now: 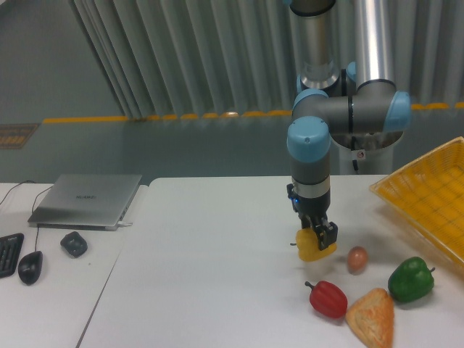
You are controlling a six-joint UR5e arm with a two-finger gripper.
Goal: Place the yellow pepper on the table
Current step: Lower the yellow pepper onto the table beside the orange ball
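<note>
gripper [317,233] clasping yellow pepper [313,249], above table [210,275]

Robot lab or test cell: grey ribbed curtain wall [181,58] across frame top, yellow floor stripe [145,117] mid-left, closed silver laptop [87,200], black mouse [30,267] on white side desk [51,290] lower left.

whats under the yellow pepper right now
Bare white table lies below the yellow pepper, which the tool grips. It does not touch the surface.

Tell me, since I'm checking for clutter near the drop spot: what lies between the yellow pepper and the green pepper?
In the fixed camera view, a small round tan-orange item sits on the table between the yellow pepper and the green pepper.
</note>
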